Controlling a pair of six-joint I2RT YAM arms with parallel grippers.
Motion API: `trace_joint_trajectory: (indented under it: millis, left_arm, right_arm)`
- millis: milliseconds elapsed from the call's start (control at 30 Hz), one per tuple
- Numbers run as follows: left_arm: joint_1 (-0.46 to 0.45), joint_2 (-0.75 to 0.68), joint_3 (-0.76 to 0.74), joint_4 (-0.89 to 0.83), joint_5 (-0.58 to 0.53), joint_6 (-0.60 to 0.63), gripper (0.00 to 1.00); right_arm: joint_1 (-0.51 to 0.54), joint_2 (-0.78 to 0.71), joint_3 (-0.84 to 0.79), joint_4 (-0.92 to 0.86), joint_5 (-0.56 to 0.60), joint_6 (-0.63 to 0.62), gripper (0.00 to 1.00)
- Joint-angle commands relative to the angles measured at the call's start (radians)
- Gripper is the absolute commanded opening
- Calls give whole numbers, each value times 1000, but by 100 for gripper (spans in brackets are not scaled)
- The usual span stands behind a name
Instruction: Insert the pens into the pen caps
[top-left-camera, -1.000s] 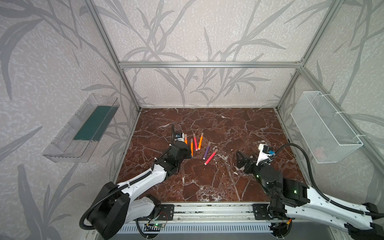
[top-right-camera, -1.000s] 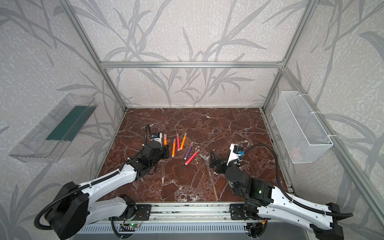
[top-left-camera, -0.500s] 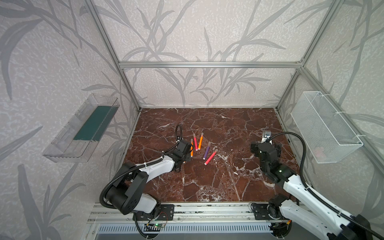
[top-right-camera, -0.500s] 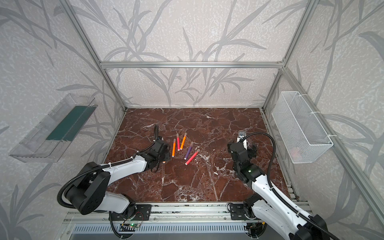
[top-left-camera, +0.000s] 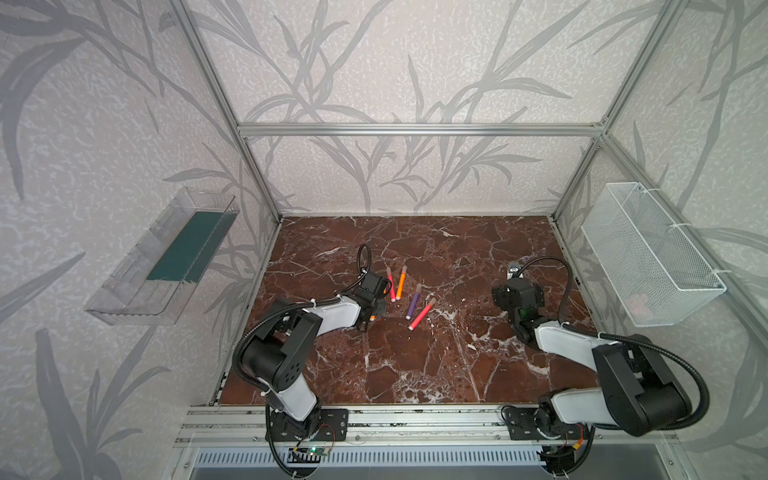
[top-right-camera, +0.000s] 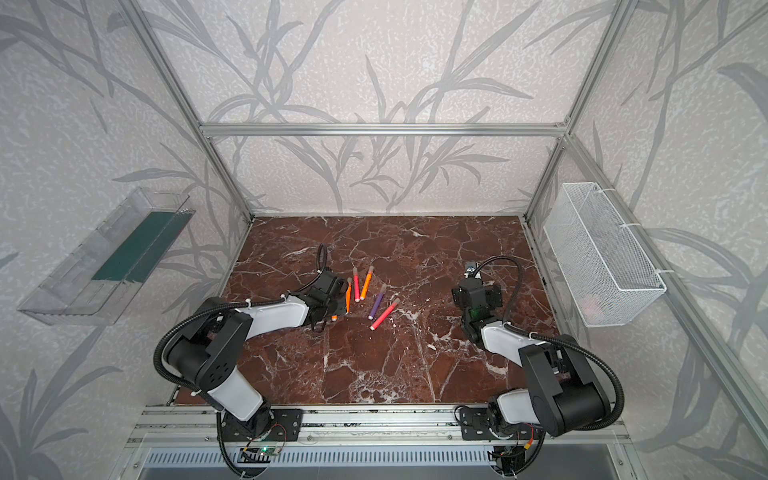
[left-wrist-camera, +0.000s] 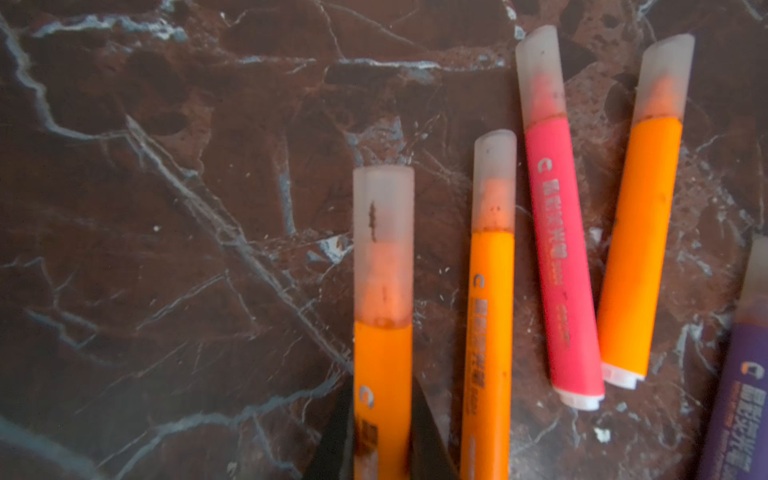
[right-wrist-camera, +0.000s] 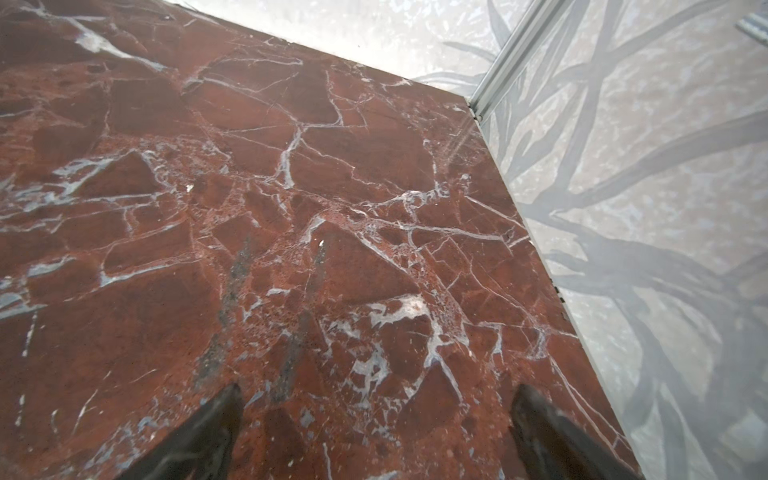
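So left claw (left-wrist-camera: 382, 436) was clamped on a capped orange pen (left-wrist-camera: 382, 365), right claw (right-wrist-camera: 374, 419) hung wide open over the counter (right-wrist-camera: 291, 199).

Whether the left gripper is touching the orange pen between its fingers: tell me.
Touching. The left wrist view shows the left gripper shut on the orange pen, with its dark fingers pressed against both sides of the barrel and no gap on either side.
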Motion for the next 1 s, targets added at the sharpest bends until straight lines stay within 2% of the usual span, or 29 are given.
trace_joint_trajectory:
  millis: [0,67,133,167,233,267,367,500,633,667,700,733,800,867,967]
  left_arm:
    - [13,34,-7,-28,36,-7,21]
    - [13,17,-8,-24,48,0,33]
    - [14,-22,-12,-35,48,7,50]
    - [13,-45,-14,-44,40,12,61]
    - [14,-111,-15,-75,10,24,97]
    - [15,-145,-14,-93,-7,29,99]
    - [16,-261,-2,-164,-121,37,99]
    - [30,-425,0,-192,-353,41,99]
    - [72,-472,-91,67,-589,277,99]
    - [88,-468,-148,198,-626,377,96]
    - [98,-471,-198,330,-656,501,97]
    - [121,-477,-247,448,-691,555,99]
    - [210,-481,-311,539,-636,526,100]
    - [329,-454,-325,484,-525,405,99]
    - [391,-381,-347,504,-518,346,99]
  right_arm:
    - [-9,-30,-29,149,-85,-36,99]
    - [-20,-45,-75,239,-142,-38,99]
    - [-36,-47,-96,296,-171,-33,99]
    - [-44,-46,-96,301,-184,-29,99]
    - [-58,-28,-99,323,-213,-34,99]
    - [-64,3,-110,381,-222,-39,99]
    - [-73,127,-104,489,-268,-53,99]
    - [-93,207,-91,567,-295,-51,99]
    - [-96,159,-61,430,-298,-36,99]
    - [-97,154,-59,419,-300,-35,99]
    - [-97,160,-62,433,-299,-34,99]
    - [-97,163,-64,444,-300,-35,99]
    - [-97,160,-62,434,-300,-35,99]
    - [-97,162,-63,438,-300,-36,99]
    - [-97,161,-63,438,-300,-35,99]
